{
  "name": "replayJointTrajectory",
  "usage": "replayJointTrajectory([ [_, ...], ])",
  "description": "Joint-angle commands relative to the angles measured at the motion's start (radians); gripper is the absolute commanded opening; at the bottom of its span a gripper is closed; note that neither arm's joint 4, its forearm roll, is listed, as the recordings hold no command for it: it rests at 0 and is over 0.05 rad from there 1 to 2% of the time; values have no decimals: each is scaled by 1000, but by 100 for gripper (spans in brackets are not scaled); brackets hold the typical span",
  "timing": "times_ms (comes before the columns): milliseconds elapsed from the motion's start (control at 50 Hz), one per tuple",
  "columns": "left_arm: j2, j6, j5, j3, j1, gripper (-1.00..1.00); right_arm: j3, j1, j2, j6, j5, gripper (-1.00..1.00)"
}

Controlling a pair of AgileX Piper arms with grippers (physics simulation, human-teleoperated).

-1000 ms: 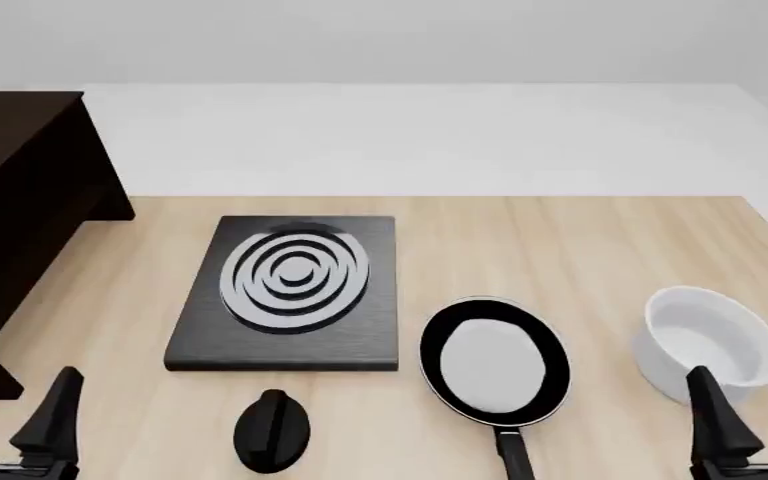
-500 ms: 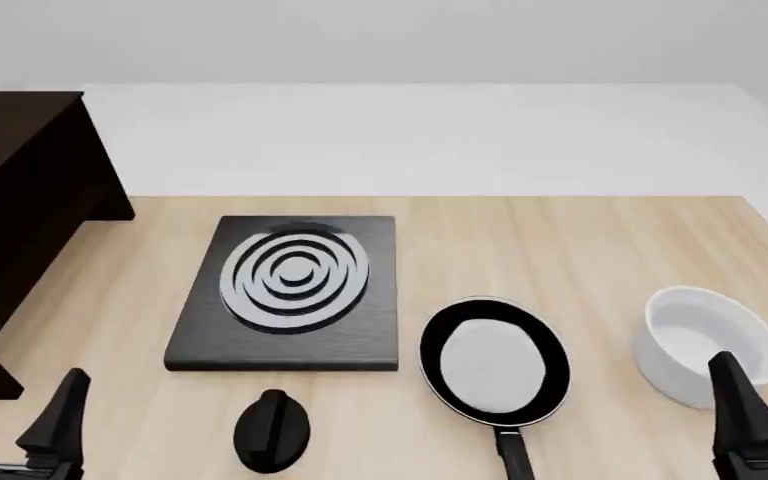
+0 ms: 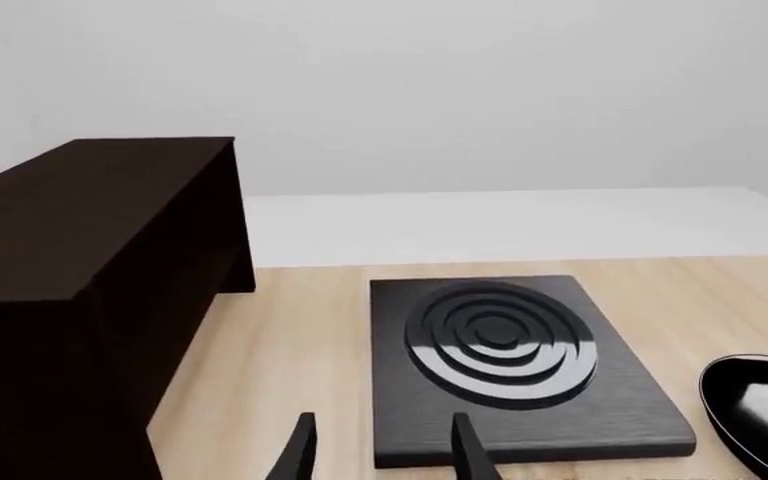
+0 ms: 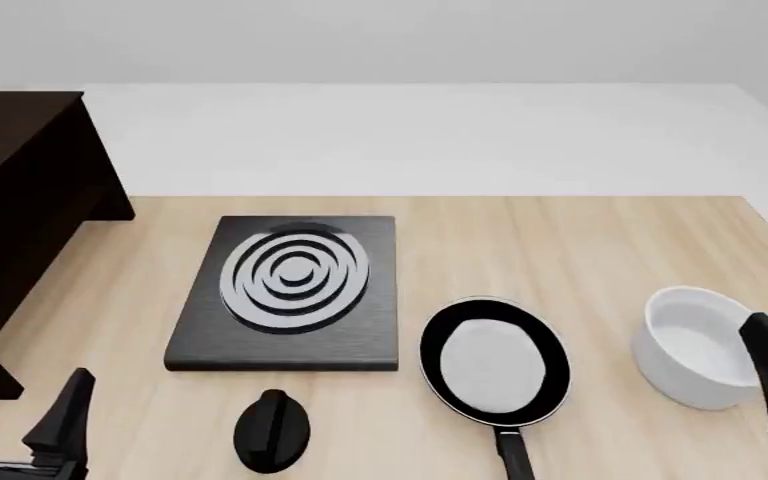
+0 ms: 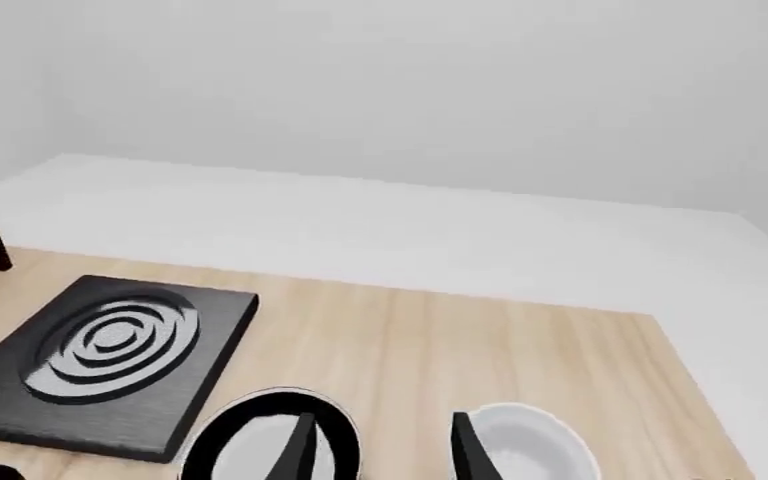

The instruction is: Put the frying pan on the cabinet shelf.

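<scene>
Right gripper [image 5: 376, 445]: up off the table at the near right edge, nothing between the fingers; the wrist view shows two dark fingertips [image 5: 299, 440] with a clear gap, so the jaws stand apart. In the front view only one finger of it shows at the right border.

Left gripper [image 4: 17, 418]: low at the near left corner, fingers spread and empty, parked just in front of the cabinet's near end.

Frying pan [image 4: 495, 365]: flat on the light wooden tabletop [image 4: 558, 260], near the front, right of centre. Black rim, pale inside, untouched by either arm.

Pan's long axis: the handle [image 4: 515, 455] runs from the bowl straight toward the arms' side and out of the bottom of the front view, so the loop end is not visible.

Which way from the gripper: the pan lies to the left of the right gripper and a little ahead of it; the wrist view has the rim right beneath the left-hand fingertip.

Nearer arm: the right one, I'd judge, though not by much, and the handle points back between the two.

Neighbours: white bowl [image 4: 699, 345] just right of the pan, close to the right gripper; square stove plate [image 4: 288, 290] just left and beyond; a black knob-like object [image 4: 272, 430] at the near edge.

Cabinet shelf [image 3: 84, 215]: far left, dark brown, well apart from the pan, with the stove plate in between.

Stage: looks like the approach, no grasp yet; the carry will have to cross the whole table leftward.
</scene>
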Motion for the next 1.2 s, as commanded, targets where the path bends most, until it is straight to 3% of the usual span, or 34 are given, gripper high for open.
replayJointTrajectory([
  [20,-4,0,4,1,-5,100,-207,107,115,-63,247,100],
  [100,-8,6,5,2,-8,100,-234,129,185,-57,296,100],
  [160,-17,6,13,-1,-7,100,-268,189,228,-44,330,100],
  [260,-14,4,11,3,2,100,-306,272,301,26,379,100],
  [380,-6,7,6,3,-5,100,-331,258,362,52,416,100],
  [400,-11,7,10,3,-7,100,-336,263,392,84,429,100],
  [460,-22,19,25,3,-18,100,-341,301,449,53,435,100],
  [480,-28,26,29,2,-21,100,-335,304,471,102,441,100],
  [540,-22,22,22,2,-16,100,-336,322,503,123,457,100],
  [600,-20,19,20,2,-12,100,-317,299,521,83,460,100],
  [620,-25,15,26,1,-14,100,-295,433,641,191,494,100],
  [700,-33,15,31,2,-14,100,-296,480,673,276,488,100],
  [760,-32,13,31,2,-12,100,-288,488,696,248,481,100],
  [860,-46,29,40,3,-7,100,-231,562,765,292,431,100],
  [900,-44,29,33,3,3,100,-207,559,784,263,420,100],
  [960,-41,15,28,2,16,100,-174,605,812,327,396,100],
  [1000,-47,20,35,3,5,100,-171,573,807,325,410,100],
  [1040,-49,31,35,3,-1,100,-146,598,810,362,411,100],
  [1080,-48,28,34,3,0,100,-129,570,807,322,413,100],
  [1200,-48,20,29,-1,9,100,-115,569,812,332,401,100],
])
